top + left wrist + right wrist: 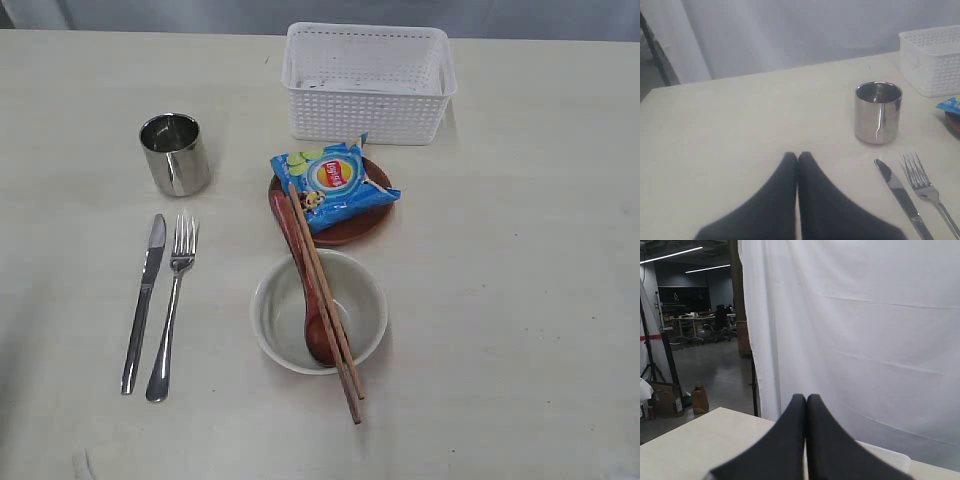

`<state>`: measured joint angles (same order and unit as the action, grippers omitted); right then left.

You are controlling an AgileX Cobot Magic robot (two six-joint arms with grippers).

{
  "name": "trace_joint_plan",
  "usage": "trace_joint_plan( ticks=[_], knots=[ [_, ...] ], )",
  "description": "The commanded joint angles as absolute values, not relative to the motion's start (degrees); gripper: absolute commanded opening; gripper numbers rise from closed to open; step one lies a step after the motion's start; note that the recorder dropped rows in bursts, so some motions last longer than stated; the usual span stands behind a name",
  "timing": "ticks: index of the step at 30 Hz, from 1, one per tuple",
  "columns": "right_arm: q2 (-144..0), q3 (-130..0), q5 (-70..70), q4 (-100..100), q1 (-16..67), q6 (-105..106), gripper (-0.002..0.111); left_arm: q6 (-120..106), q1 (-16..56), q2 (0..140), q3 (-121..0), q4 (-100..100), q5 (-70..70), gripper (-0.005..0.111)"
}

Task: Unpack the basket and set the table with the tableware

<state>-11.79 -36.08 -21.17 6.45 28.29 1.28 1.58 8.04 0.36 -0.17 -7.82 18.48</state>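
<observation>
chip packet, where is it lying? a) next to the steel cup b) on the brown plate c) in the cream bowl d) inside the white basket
b: the blue chip packet lies on the brown plate, outside the white basket and apart from the cream bowl and the steel cup.

Knife [143,300] left of fork [173,305], cup [175,153] behind — spoon [318,345] in bowl [278,315], packet [335,185] on plate [347,233]
</observation>
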Motion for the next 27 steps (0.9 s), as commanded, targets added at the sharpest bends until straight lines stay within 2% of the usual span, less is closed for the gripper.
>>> trace_joint_plan(
  ticks=[1, 5, 27],
  knots=[
    [-11.5, -35.9, -21.2, 6.1, 28.1, 0.9, 0.000, 1.5, 7.9, 0.0, 0.0, -6.5, 18.5, 0.000],
    [-11.5, -35.9, -21.2, 6.1, 28.1, 0.9, 0.000, 1.7, 10.4, 0.0, 0.0, -6.1, 18.5, 0.000],
    [-11.5, -35.9, -21.2, 6.1, 28.1, 0.9, 0.000, 2.8, 10.1, 0.0, 0.0, -5.5, 18.5, 0.000]
  ],
)
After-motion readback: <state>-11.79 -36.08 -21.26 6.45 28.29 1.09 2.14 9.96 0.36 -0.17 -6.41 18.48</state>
